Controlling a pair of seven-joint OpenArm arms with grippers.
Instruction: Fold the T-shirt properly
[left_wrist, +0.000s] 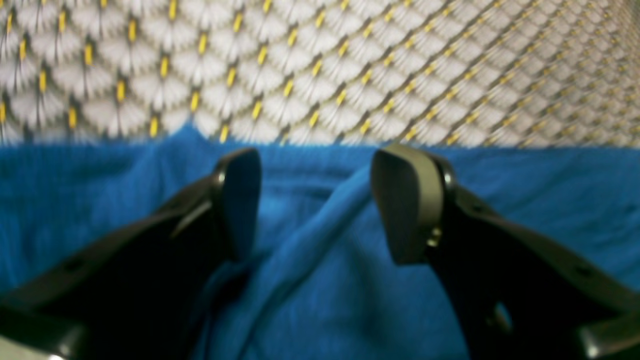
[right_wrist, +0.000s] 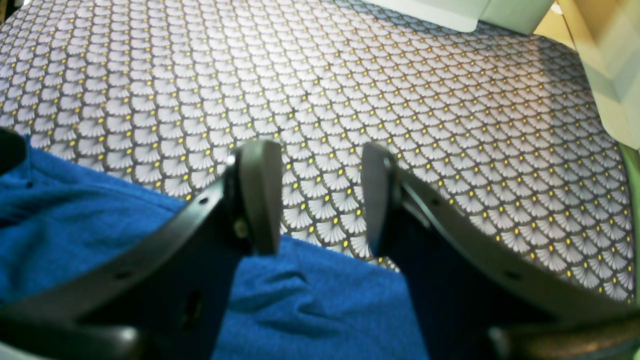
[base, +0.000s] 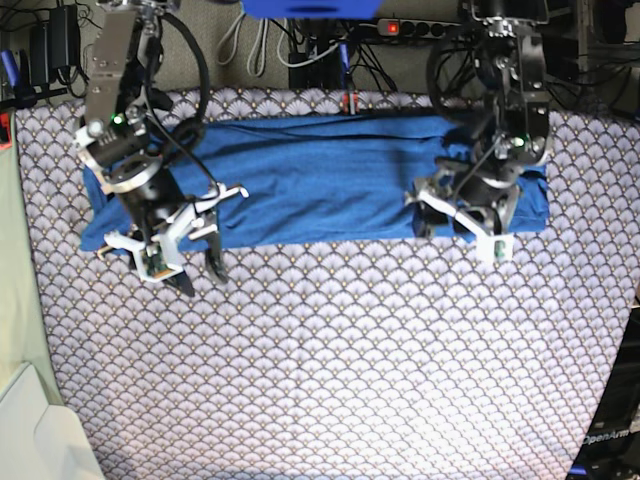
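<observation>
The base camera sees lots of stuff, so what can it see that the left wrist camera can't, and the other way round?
Only the base view shows both robot arms, the whole blue knit T-shirt lying as a long band, and a power strip with cables behind the table. Only the left wrist view shows, close up, the left pincer open over a raised fold in the fabric. Both show the blue shirt and the grey fan-patterned tablecloth with yellow dots.

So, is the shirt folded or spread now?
Folded: the shirt lies as a long narrow band on the tablecloth, with no sleeves sticking out.
</observation>
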